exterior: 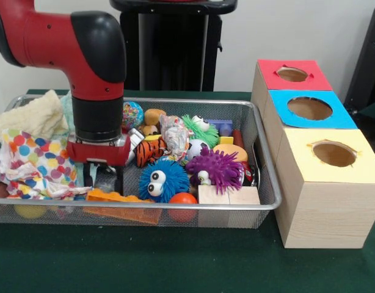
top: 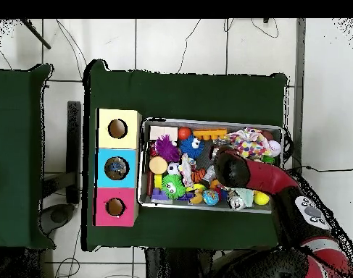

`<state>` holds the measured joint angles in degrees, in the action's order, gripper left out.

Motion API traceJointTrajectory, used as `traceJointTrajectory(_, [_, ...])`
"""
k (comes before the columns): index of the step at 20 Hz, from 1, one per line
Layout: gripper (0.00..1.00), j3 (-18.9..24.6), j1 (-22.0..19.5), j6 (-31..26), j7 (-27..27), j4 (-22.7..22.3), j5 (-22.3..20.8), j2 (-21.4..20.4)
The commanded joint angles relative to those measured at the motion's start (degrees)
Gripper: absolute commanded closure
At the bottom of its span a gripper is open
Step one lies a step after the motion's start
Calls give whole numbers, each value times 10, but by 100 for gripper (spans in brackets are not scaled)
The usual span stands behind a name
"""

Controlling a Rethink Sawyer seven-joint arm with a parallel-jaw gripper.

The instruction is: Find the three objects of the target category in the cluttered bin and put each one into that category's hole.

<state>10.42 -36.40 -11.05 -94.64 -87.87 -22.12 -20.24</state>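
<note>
The silver wire-mesh bin is full of toys and cloths; it also shows in the overhead view. One crumpled see-through bottle with a colourful label lies in the bin's middle, between a striped tiger toy and a soccer ball. Other bottles are hidden in the clutter. My gripper is lowered into the bin's left part, beside a polka-dot cloth and just above an orange plastic piece. It is left of the bottle and apart from it. In the overhead view the arm hides the gripper.
Three wooden boxes with round holes stand right of the bin: red top, blue top, yellow top. A blue fuzzy ball with eyes, purple spiky ball, green spiky ball, wooden blocks and yellow towel crowd the bin.
</note>
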Motion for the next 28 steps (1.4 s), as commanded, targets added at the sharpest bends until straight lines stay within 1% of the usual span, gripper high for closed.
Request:
traceJointTrajectory(1, [0, 79, -15, -9, 24, 71, -27, 56])
traceJointTrajectory(5, [0, 80, -16, 3, 20, 68, -35, 56])
traceJointTrajectory(6, [100, 79, -15, 5, 18, 68, -36, 55])
traceJointTrajectory(14, [100, 87, -21, 6, 14, 65, -42, 56])
traceJointTrajectory(17, [100, 75, -16, 14, -5, 52, -39, 49])
traceJointTrajectory(19, [100, 62, -12, 11, -19, 21, -35, 22])
traceJointTrajectory(20, [100, 53, -9, 4, -27, -5, -32, -3])
traceJointTrajectory(22, [100, 44, -6, -30, -35, -61, -20, -72])
traceJointTrajectory(24, [100, 38, -2, -72, -35, -100, -4, -132])
traceJointTrajectory(26, [100, 37, -4, -95, -30, -119, 4, -160])
traceJointTrajectory(28, [100, 41, -9, -95, -29, -127, 5, -167])
